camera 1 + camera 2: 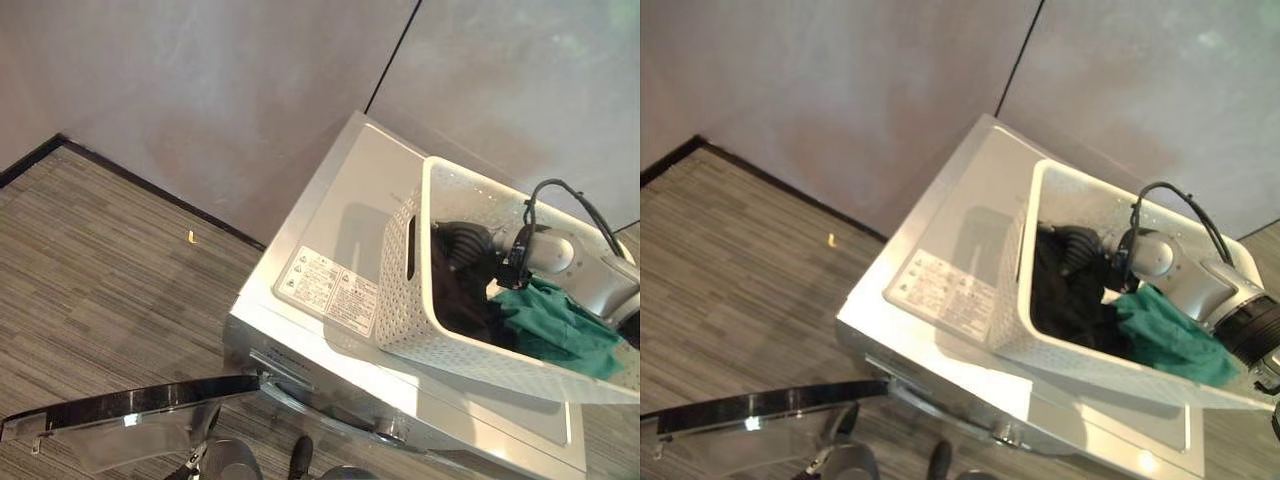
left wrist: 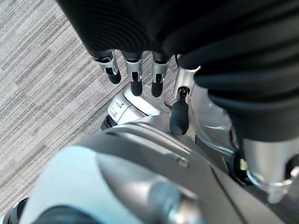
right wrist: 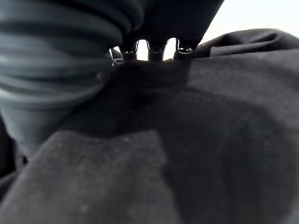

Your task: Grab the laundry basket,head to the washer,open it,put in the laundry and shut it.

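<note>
White perforated plastic laundry basket [image 1: 440, 300] is sitting on top of the silver front-loading washer [image 1: 320, 240], whose round glass door [image 1: 120, 410] hangs open low down. The right hand [image 1: 1080, 250] is buried in the black clothes [image 1: 1065, 295] beside a green cloth [image 1: 1170, 335], fingers hidden, so can't tell its grip. The left hand [image 2: 140, 74] hangs over grey striped carpet [image 1: 100, 270], fingers relaxed and straight, holding nothing.

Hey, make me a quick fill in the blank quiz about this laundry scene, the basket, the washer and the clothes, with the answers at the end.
1. The white laundry basket sits on top of the ____.
2. The washer has its door swung ____.
3. Beside the black garment in the basket lies a ____ cloth.
4. The right hand reaches into the ____.

Answers: washer; open; green; basket
</note>
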Motion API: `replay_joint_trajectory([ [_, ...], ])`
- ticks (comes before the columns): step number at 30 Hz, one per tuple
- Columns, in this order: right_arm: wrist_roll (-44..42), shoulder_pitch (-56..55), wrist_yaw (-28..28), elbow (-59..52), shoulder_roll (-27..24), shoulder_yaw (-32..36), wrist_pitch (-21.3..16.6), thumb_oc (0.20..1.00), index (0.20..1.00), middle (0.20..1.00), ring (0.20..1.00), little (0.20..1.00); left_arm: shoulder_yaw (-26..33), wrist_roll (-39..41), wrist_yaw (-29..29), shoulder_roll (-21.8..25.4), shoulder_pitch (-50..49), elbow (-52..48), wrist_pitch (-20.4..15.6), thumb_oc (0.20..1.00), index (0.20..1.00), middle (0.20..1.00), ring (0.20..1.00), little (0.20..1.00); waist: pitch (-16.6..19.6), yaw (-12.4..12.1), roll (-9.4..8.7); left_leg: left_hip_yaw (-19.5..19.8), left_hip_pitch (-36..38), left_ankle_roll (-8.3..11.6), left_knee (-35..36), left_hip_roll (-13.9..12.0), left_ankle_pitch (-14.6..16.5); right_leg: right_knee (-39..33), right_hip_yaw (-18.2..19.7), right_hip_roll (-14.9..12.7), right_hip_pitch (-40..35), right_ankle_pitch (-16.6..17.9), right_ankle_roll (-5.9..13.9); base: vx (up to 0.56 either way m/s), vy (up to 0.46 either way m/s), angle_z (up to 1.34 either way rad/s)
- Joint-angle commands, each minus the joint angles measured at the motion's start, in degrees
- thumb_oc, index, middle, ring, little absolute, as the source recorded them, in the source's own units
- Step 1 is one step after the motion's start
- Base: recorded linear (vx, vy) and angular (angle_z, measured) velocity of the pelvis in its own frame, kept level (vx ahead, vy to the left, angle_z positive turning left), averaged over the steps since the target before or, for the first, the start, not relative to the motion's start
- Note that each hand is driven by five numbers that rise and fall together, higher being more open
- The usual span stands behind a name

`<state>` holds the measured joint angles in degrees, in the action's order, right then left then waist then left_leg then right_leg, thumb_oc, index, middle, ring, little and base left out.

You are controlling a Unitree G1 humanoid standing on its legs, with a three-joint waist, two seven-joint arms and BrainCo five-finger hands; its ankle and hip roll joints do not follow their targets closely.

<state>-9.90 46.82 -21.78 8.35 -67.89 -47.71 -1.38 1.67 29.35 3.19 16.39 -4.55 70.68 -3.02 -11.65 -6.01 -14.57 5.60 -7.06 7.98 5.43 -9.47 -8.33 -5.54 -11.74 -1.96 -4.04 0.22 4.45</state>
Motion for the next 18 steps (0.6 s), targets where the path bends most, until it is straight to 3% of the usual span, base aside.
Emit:
replay_joint_trajectory([
  [1,1.09,-1.36,-1.96,-0.73,-0.53,-2.47,0.73,0.200,0.200,0.200,0.200,0.200,-0.87,1.03,0.83,-0.83,2.77,2.53,0.43,1.000,1.000,1.000,1.000,1.000,-0.43,-3.65,1.41,-0.82,5.73,-1.46,-2.33,-2.65,7.99,4.02,-2.32,-4.43,4.07,-1.54,3.01,0.00,0.000,0.00],
  [9,-2.17,-11.45,5.88,0.34,1.52,14.71,0.02,0.200,0.200,0.200,0.200,0.200,0.08,2.27,-0.75,-1.49,1.59,1.52,0.06,1.000,1.000,1.000,1.000,1.000,1.41,-1.50,4.13,-1.27,6.22,-1.38,-3.15,-3.10,8.12,2.72,-0.16,-3.68,3.70,-1.47,2.55,0.00,-0.006,0.00],
  [18,-13.66,-9.82,19.67,3.98,3.67,31.76,-5.57,0.200,0.200,0.200,0.200,0.200,-0.47,3.14,-1.77,-2.02,0.78,2.38,-0.53,1.000,1.000,1.000,1.000,1.000,3.83,-0.36,6.39,-0.78,5.99,-0.41,-4.06,-5.02,6.86,1.68,1.64,-1.19,2.54,-2.89,0.92,-0.03,-0.086,-0.01],
])
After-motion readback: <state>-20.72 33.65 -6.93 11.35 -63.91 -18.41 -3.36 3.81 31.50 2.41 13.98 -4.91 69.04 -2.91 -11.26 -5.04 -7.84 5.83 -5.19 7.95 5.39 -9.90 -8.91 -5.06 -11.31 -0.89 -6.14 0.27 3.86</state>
